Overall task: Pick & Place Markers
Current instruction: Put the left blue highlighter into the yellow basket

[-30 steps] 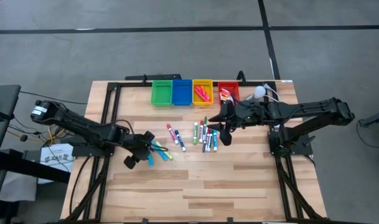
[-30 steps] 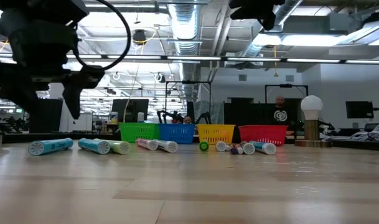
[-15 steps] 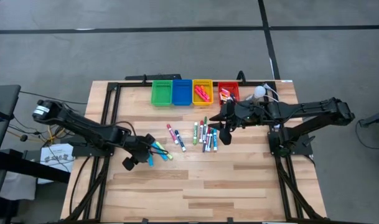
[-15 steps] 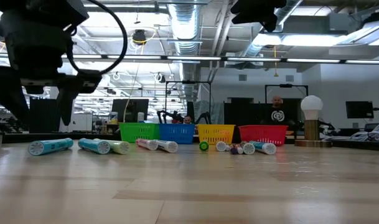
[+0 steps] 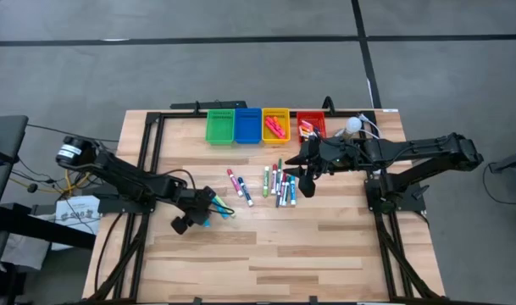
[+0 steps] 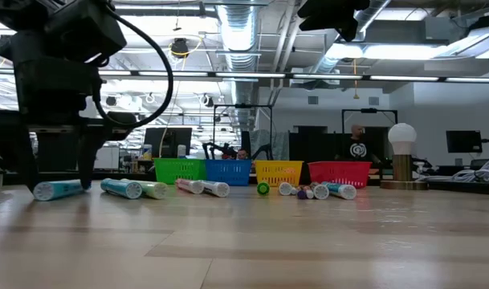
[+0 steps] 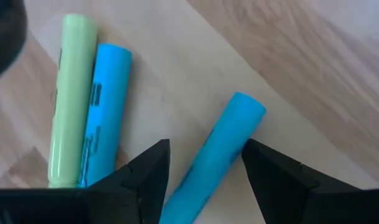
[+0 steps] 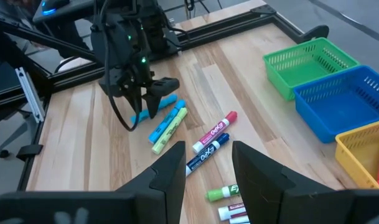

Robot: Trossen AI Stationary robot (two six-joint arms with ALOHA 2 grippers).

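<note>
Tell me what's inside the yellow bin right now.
In the high view the yellow bin holds a few pink markers at its near end. The bin walls hide how many there are, and whether anything lies under them.

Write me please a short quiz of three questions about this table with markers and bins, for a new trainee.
1. True or false: the left gripper has its jaws open on either side of a cyan marker lying on the table.
2. Which bin shows pink markers inside, seen from above? A) green B) blue C) yellow
3. Fill in: beside the straddled marker lie another cyan marker and a ____ one.

Key: 1 true; 2 C; 3 yellow-green. The right gripper hangs over the middle cluster.
</note>
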